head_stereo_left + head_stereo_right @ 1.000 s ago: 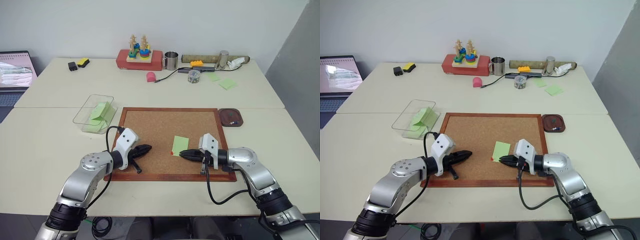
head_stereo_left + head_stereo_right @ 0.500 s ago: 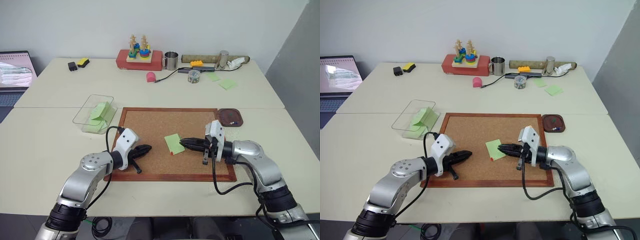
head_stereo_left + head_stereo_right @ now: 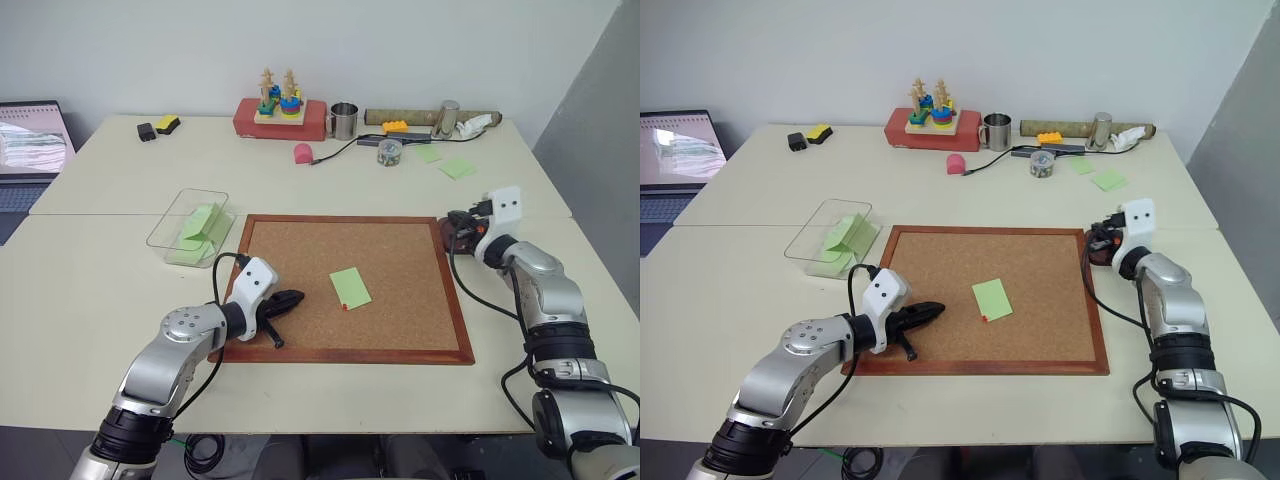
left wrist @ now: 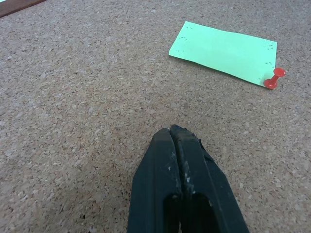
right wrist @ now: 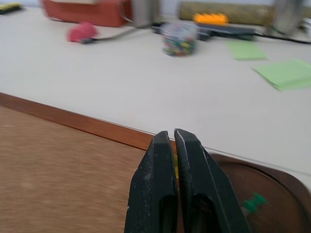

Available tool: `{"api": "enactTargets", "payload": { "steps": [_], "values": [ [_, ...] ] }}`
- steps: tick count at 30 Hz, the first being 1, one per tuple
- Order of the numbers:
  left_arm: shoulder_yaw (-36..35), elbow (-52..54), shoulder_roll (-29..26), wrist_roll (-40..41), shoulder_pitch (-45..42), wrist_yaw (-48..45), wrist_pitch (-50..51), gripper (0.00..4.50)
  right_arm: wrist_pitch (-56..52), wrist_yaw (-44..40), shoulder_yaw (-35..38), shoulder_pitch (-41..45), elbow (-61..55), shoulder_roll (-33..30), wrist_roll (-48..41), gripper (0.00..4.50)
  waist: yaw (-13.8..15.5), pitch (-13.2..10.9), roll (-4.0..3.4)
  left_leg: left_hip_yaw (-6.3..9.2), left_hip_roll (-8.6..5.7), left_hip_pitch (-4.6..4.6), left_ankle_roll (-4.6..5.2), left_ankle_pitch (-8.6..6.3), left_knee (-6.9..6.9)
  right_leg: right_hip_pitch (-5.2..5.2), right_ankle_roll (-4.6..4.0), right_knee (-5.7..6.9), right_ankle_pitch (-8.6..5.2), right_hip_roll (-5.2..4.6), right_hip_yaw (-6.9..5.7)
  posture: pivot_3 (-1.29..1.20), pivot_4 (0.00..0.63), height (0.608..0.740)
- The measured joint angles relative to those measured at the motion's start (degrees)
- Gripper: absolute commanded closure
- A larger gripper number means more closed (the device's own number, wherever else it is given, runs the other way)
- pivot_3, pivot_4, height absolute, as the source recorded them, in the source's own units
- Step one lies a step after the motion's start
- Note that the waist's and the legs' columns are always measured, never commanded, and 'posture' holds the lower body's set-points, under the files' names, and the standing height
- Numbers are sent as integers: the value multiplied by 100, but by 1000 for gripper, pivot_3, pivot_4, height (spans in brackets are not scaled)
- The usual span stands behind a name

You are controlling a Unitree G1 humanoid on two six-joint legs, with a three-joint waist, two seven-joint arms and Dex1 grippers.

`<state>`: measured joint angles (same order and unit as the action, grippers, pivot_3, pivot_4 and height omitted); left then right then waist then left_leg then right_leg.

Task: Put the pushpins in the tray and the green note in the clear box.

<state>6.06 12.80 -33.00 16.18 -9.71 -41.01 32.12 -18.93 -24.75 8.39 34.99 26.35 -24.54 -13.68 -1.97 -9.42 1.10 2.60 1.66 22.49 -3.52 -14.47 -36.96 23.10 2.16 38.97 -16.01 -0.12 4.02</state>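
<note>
Right gripper [image 3: 462,222] has swung from the note [image 3: 350,287] to the tray [image 5: 272,204], jaws closed, left gripper [image 3: 293,298] likewise (idle); red pin [image 4: 273,80] still on cork, risk of neglect.

Silver-grey arms with black joints and black cables end in white wrist housings and black two-fingered grippers.

closed left pincer [image 4: 176,132] over cork board [image 4: 73,97], green note [image 4: 224,51], red pushpin [image 4: 273,79]

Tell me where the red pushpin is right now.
The red pushpin stands on the cork board, at a corner of the flat green note, near the board's middle, right of the left gripper.
</note>
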Motion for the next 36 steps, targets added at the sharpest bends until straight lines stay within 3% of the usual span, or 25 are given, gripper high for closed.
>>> {"api": "enactTargets", "payload": {
  "steps": [11,18,30,32,36],
  "values": [
    [1,18,-15,0,9,9,10,4500,-14,293,283,272,759,15,-1,4418,-15,1,-1,-8,0,-2,0,0,-1,-1,0,1,0,0,5,0,150,740],
    [-3,41,-55,1,15,7,23,4500,-18,355,360,297,941,15,-47,3106,-33,0,-2,-10,0,-2,0,0,0,0,0,1,0,0,7,0,150,740],
    [-4,44,-59,1,15,7,32,4500,33,250,398,297,821,-6,-107,385,-42,0,-3,-11,0,-2,0,0,0,0,0,1,0,0,7,0,150,740],
    [-4,44,-59,1,15,7,31,4500,112,143,398,318,714,-24,-114,58,-42,0,-3,-11,0,-2,0,0,0,0,0,1,0,0,7,0,150,740],
    [-4,43,-59,1,15,7,31,4500,235,-43,456,484,616,-51,-218,58,-43,0,-3,-11,0,-2,0,0,0,0,0,1,0,0,7,0,150,740]
  ]
}}
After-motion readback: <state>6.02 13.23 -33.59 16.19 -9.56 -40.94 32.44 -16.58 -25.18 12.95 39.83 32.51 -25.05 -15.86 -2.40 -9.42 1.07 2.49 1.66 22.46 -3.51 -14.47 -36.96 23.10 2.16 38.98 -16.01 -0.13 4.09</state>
